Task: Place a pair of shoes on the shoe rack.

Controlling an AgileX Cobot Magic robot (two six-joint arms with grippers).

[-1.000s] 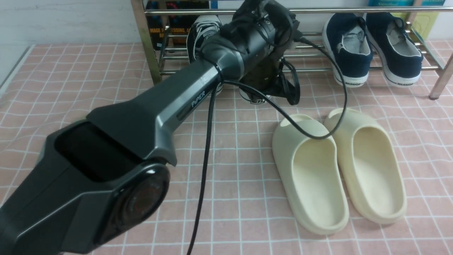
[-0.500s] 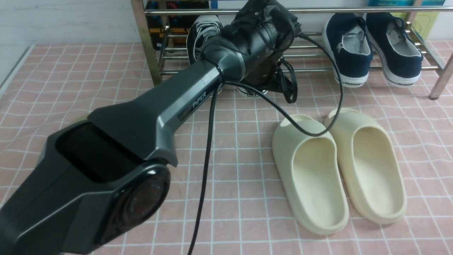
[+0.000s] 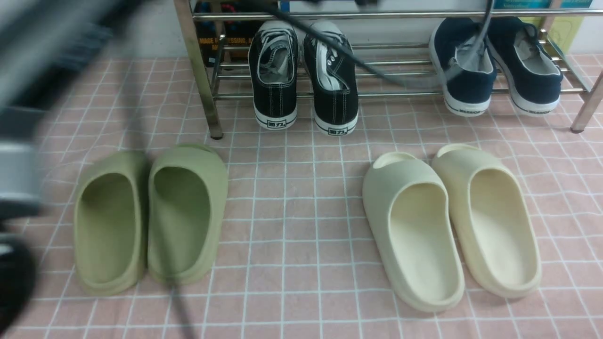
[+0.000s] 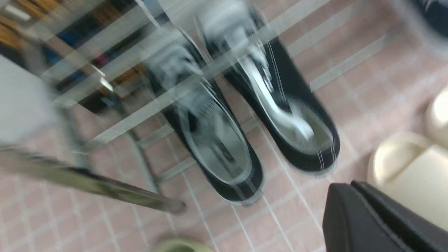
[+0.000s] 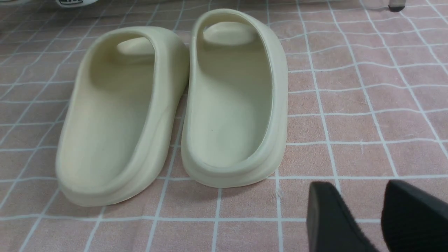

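We see two black sneakers [image 3: 277,75] side by side on the low shelf of the shoe rack [image 3: 586,101], near its left end in the front view. Our left gripper [image 4: 344,210] is near them but not touching. Its fingers are together with nothing in them. Our right gripper [image 5: 353,210] has its fingers apart with nothing between them. The cream slides [image 5: 232,105] are near it, and the black sneakers are farther off.

The sneakers look like cloth, with white stitches, white laces and white soles. The rack is made of shiny round metal bars, with thicker legs. On the same shelf, at the other end, sit navy shoes [image 3: 523,70] with white soles. The cream slides look smooth and fat, with big round holes for feet. The green slides [image 3: 188,212] look like soft foam too. They all sit on a pink cloth [image 3: 301,226] with thin white lines, a bit wavy.

Our left arm [image 3: 61,61] is a gray blur in the front view, and its hand end is cut off. A blurry cable [image 3: 339,47] crosses in front of one sneaker and one navy shoe. The sneakers' toes are blurry behind the bars in the left wrist view.
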